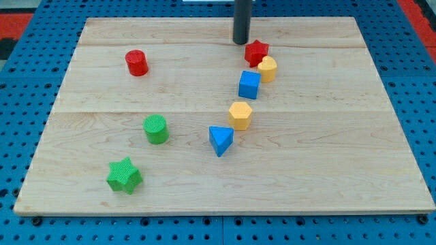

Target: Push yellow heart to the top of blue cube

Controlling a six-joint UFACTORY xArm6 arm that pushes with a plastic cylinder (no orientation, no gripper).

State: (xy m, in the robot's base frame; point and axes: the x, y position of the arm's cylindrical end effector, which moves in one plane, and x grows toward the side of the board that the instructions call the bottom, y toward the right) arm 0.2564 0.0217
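Dark rod, no jaws to open or close, my tip [240,42] down on the wooden board [102,170] near the view's top, just left of and slightly above red star [256,52], apart from it by a sliver at most. Yellow heart [267,69] just below-right of red star and touching blue cube [249,84] at its upper-right corner, so nearly placed but offset to the view's right. Judged step: final nudge; next move calls for rounding red star to heart's right side and pushing leftward above cube, without dragging star or cube along.
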